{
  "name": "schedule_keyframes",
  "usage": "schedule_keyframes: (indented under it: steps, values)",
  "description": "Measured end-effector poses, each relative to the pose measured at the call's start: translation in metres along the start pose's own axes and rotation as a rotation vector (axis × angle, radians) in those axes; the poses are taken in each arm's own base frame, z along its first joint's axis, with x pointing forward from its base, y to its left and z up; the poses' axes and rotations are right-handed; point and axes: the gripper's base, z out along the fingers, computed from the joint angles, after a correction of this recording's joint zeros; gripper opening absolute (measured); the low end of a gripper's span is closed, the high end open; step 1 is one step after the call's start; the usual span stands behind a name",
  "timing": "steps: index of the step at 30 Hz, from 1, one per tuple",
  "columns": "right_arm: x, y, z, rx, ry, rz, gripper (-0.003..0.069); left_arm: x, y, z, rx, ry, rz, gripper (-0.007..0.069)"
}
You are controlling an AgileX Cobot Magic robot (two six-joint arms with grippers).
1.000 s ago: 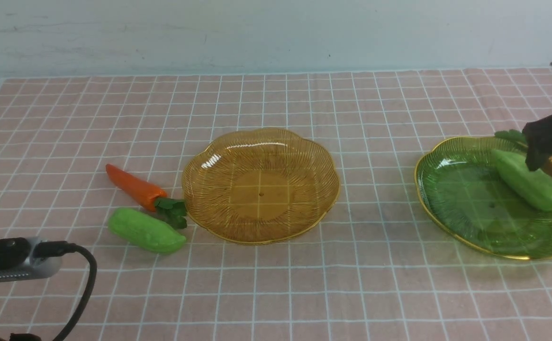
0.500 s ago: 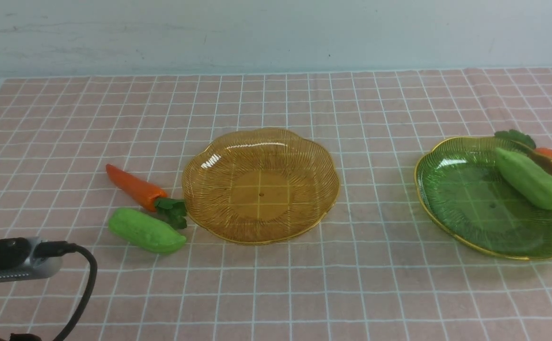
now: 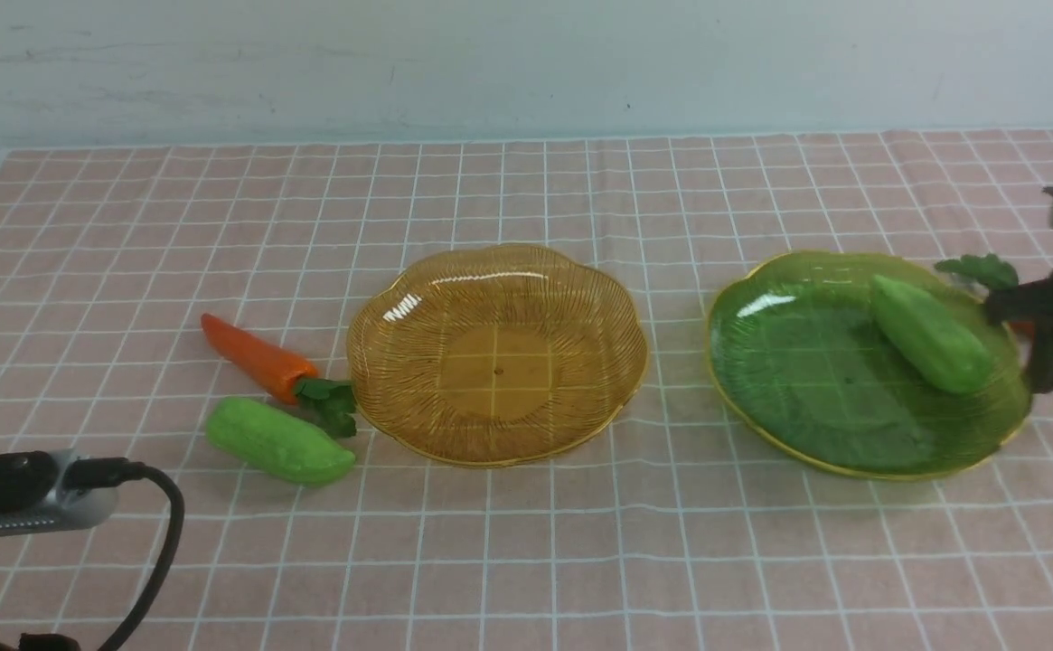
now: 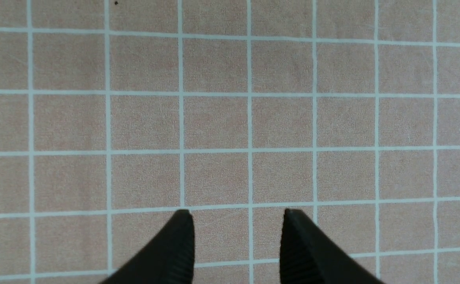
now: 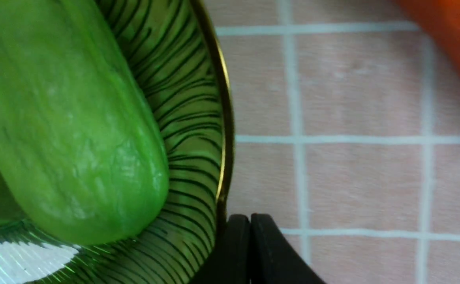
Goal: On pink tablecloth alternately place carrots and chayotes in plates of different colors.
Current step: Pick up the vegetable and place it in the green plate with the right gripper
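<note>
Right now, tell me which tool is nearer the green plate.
Right. The right tool, shut, is at the rim of the green plate; the left tool hangs open over bare pink tablecloth, far to the plate's left.

Test setup: pink tablecloth (image 3: 526, 561), bare wall (image 3: 526, 63)

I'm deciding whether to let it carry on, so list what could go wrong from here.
1. The right gripper is shut right beside the rim of the green plate; a nudge could slide the plate and roll the green vegetable out.
2. The left carrot and other green vegetable lie crowded together beside the yellow plate; grabbing one may knock the other.
</note>
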Motion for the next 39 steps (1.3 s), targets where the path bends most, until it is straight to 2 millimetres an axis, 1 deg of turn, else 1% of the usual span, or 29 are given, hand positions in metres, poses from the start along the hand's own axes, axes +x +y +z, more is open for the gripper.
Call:
schedule_keyframes:
  steps: [2, 5, 9, 10, 12, 14, 17, 19, 21, 23, 25, 27, 29, 31, 37, 39]
  values:
    - [-0.002, 0.019, 0.001, -0.02, 0.0, -0.044, -0.0015, 0.0, 0.0, 0.0, 0.0, 0.0, 0.0, 0.0283]
    - [-0.005, 0.027, -0.003, -0.014, -0.015, -0.068, -0.0015, 0.0, 0.0, 0.0, 0.0, -0.001, 0.0, 0.0283]
    - [-0.014, 0.024, -0.016, 0.028, -0.066, -0.086, -0.0015, 0.0, 0.0, 0.0, 0.0, -0.001, 0.0, 0.0283]
    - [-0.018, 0.02, -0.023, 0.053, -0.091, -0.086, -0.0015, 0.0, 0.0, 0.0, 0.0, -0.001, 0.0, 0.0283]
    - [-0.029, 0.007, -0.044, 0.148, -0.158, -0.09, -0.0015, 0.0, 0.0, 0.0, 0.0, -0.001, 0.0, 0.0283]
    - [-0.031, -0.001, -0.051, 0.218, -0.169, -0.108, 0.0003, 0.0, 0.0, 0.0, 0.0, -0.001, 0.0, 0.0283]
    - [-0.031, -0.007, -0.05, 0.272, -0.155, -0.144, 0.0099, 0.0, 0.0, 0.0, 0.0, -0.001, 0.0, 0.0283]
    - [-0.031, -0.009, -0.047, 0.287, -0.145, -0.159, 0.0216, 0.0, 0.0, 0.0, 0.0, -0.001, 0.0, 0.0283]
    - [-0.032, -0.011, -0.04, 0.302, -0.125, -0.168, 0.0355, 0.0, 0.0, 0.0, 0.0, -0.001, 0.0, 0.0283]
    - [-0.034, -0.014, -0.029, 0.323, -0.098, -0.178, 0.046, 0.0, 0.0, 0.0, 0.0, -0.002, 0.0, 0.0283]
    - [-0.036, -0.017, -0.015, 0.344, -0.072, -0.193, 0.0521, 0.0, 0.0, 0.0, 0.001, -0.004, -0.003, 0.0283]
    - [-0.038, -0.02, 0.002, 0.354, -0.044, -0.204, 0.0541, -0.001, 0.0, 0.0, 0.001, -0.005, -0.005, 0.0283]
    - [-0.038, -0.022, 0.021, 0.349, -0.004, -0.21, 0.0532, -0.001, 0.0, 0.0, 0.001, -0.005, -0.006, 0.0283]
    - [-0.04, -0.023, 0.023, 0.359, -0.008, -0.217, 0.0489, -0.001, 0.0, 0.0, 0.001, -0.005, -0.006, 0.0283]
    - [-0.04, -0.024, 0.019, 0.365, -0.009, -0.214, 0.0262, 0.0, 0.0, 0.0, 0.001, -0.004, -0.006, 0.0283]
    - [-0.041, -0.023, 0.013, 0.358, -0.022, -0.207, 0.0166, 0.0, 0.0, 0.0, 0.001, -0.004, -0.011, 0.0283]
